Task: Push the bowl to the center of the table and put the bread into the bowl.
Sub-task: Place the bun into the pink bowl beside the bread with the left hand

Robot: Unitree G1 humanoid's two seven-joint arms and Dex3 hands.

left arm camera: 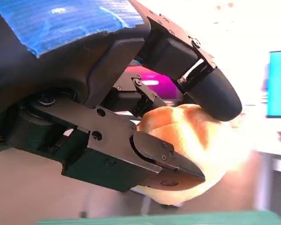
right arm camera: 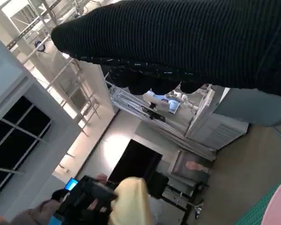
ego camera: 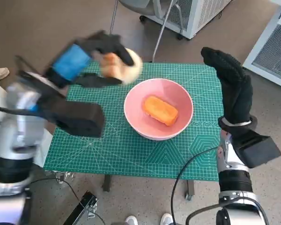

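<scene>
left hand (ego camera: 91, 51) is gripping a bread roll (ego camera: 122, 66), lifted above the mat's far left. bowl (ego camera: 158, 108) looks centred, one orange loaf (ego camera: 160, 110) already inside. my right hand (ego camera: 232, 86) stands upright, holding nothing. i'd say only the drop remains.

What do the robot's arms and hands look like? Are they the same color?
No, they differ. The left hand is black hard plastic and metal with small screws, and bright blue tape covers its back. The right hand wears a black knitted glove with a pale band at the wrist. Both forearms are silvery-pale with black blocks near the wrists, and black cables run along them.
</scene>
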